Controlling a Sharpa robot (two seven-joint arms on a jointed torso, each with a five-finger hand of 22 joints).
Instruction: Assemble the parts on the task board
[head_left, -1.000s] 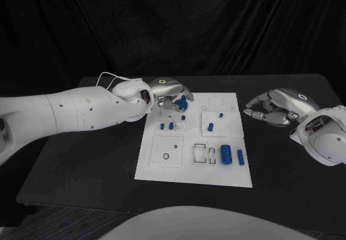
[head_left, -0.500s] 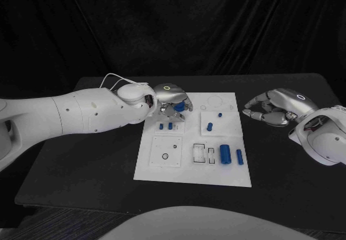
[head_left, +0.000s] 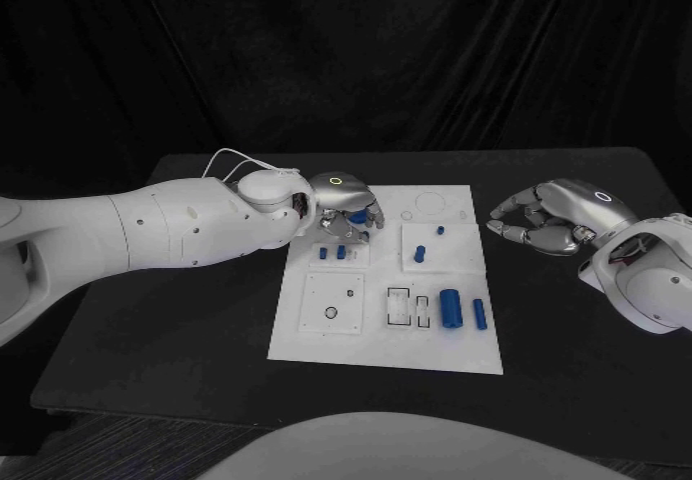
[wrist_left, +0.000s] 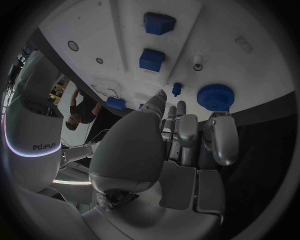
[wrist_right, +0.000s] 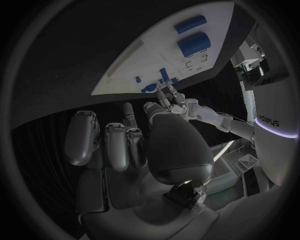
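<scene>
Over the task board (head_left: 433, 345) far corner, left hand (head_left: 346, 205) hovers above a blue gear (wrist_left: 215, 96), fingers apart, holding nothing. Right hand (head_left: 555, 217) curled, empty, beside the board.

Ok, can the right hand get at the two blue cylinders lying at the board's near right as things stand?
Probably yes. The right hand hangs off the board's right edge holding nothing, and the two blue cylinders lie uncovered on that side. The left hand is busy at the far-left corner, out of that path.

Black table (head_left: 173, 330) — dark, crumpled cloth backdrop (head_left: 433, 70) hanging behind its far edge.
</scene>
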